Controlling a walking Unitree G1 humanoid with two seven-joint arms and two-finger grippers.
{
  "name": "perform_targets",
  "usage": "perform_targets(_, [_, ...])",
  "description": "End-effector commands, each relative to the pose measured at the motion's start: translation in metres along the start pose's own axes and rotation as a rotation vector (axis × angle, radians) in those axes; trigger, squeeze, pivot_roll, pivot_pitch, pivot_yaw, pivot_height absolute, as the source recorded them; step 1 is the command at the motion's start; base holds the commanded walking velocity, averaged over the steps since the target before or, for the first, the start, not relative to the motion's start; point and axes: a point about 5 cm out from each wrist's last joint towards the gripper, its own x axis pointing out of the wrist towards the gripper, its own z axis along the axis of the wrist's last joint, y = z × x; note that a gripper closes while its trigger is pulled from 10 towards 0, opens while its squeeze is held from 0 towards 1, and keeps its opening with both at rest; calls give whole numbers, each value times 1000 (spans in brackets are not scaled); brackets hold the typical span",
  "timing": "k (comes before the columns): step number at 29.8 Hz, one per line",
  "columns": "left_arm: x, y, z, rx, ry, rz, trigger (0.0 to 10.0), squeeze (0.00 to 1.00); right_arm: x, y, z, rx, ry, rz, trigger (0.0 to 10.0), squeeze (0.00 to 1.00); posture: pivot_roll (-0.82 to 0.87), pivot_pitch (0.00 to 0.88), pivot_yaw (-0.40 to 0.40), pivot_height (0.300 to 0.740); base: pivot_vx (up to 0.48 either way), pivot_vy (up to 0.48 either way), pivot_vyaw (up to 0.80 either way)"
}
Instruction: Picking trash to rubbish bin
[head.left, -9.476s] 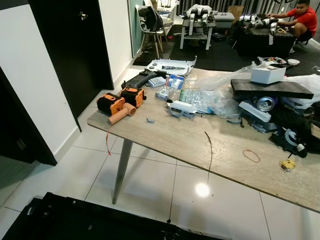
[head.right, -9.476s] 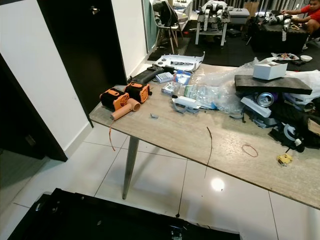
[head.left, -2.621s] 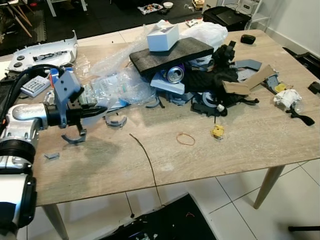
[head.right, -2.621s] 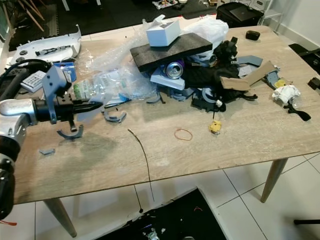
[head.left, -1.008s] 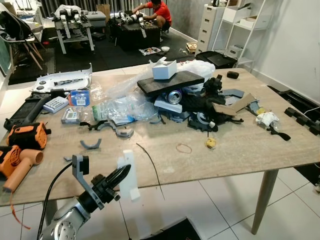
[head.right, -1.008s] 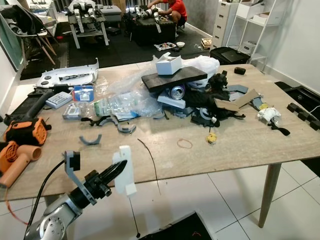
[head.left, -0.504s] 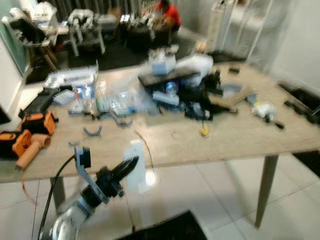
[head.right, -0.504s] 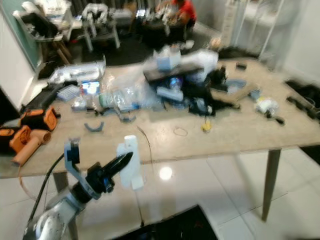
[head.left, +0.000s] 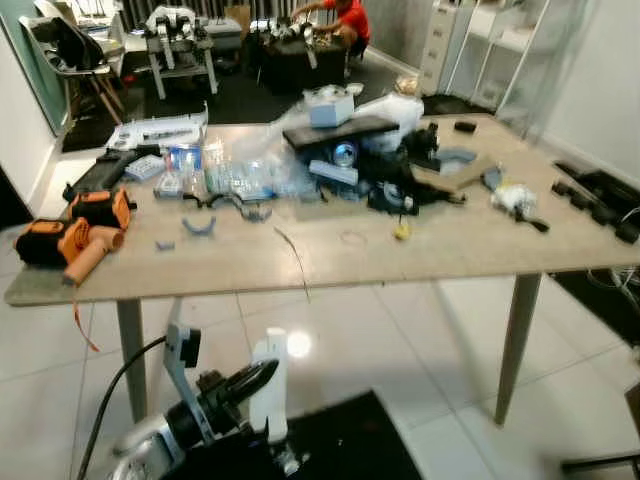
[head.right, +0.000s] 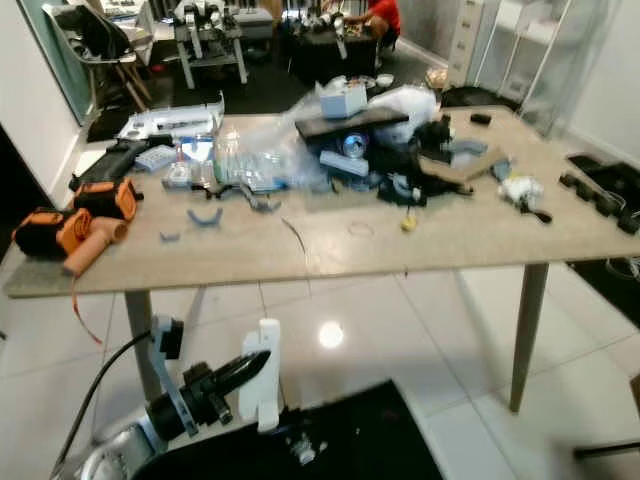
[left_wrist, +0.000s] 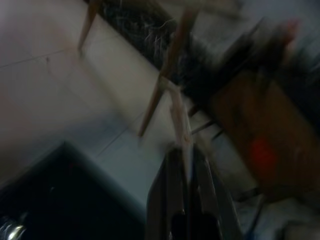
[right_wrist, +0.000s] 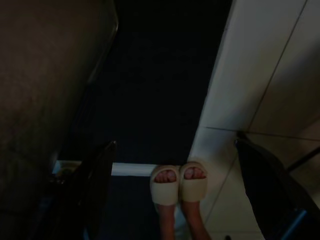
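Note:
My left gripper (head.left: 258, 377) is low in front of me, shut on a flat white plastic piece (head.left: 270, 397). The piece stands upright just over my own black base. In the left wrist view the white piece (left_wrist: 179, 120) shows edge-on, sticking out from between the shut fingers (left_wrist: 170, 200). More trash lies in a pile (head.left: 380, 170) on the wooden table (head.left: 330, 262) ahead. My right gripper (right_wrist: 176, 144) hangs low, its two dark fingers wide apart and open above the floor.
Orange power tools (head.left: 70, 225) sit at the table's left end. A thin black cable (head.left: 295, 255) hangs over its front edge. A person's feet in pale slippers (right_wrist: 179, 182) stand on the tiles by my right arm. Another person in red (head.left: 345, 15) sits far back.
The camera has backed away from the table, which now sits farther off. My left gripper still holds the white piece and has sunk lower, toward my black base.

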Motion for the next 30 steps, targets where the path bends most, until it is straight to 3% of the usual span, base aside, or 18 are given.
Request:
perform_targets(1, [-16,22,-38,38,221,191,10000,0,0,13,-3,-14,16,42,10000,0,-42,163,36,740,0,0,-800])
perform_targets(3, [-19,25,-45,36,250,226,10000,0,0,13,-4,-16,18,41,10000,0,-42,163,36,740,0,0,-800])
perform_targets(6, [-39,42,-73,2,369,437,10000,0,0,14,-4,-15,23,42,10000,0,-44,164,39,740,0,0,-800])
perform_targets(9, [-44,44,-79,-6,388,480,10000,0,0,14,-4,-15,25,41,10000,0,-44,164,39,740,0,0,-800])
perform_targets(10, [-56,50,-88,-54,393,588,10000,0,0,14,-4,-14,27,42,10000,0,-45,165,40,740,0,0,-800])
perform_targets(11, [-56,50,-88,-54,393,588,10000,0,0,14,-4,-14,27,42,10000,0,-45,165,40,740,0,0,-800])
perform_targets(12, [-87,52,-116,-146,451,807,10000,0,0,14,-5,-13,30,43,10000,0,-47,167,39,740,0,0,-800])
perform_targets(13, [-87,52,-116,-146,451,807,10000,0,0,14,-5,-13,30,43,10000,0,-47,167,39,740,0,0,-800])
perform_targets(14, [-106,46,-135,-197,504,914,10000,0,0,14,-5,-13,33,43,10000,0,-48,168,39,740,0,0,-800])
perform_targets(23, [-149,23,-178,-258,683,1115,10000,0,0,14,-6,-11,36,41,10000,0,-61,170,41,740,0,0,-800])
perform_targets(30, [-147,17,-185,-259,682,1130,10000,0,0,13,-6,-26,42,40,10000,0,-49,172,33,740,0,0,-800])
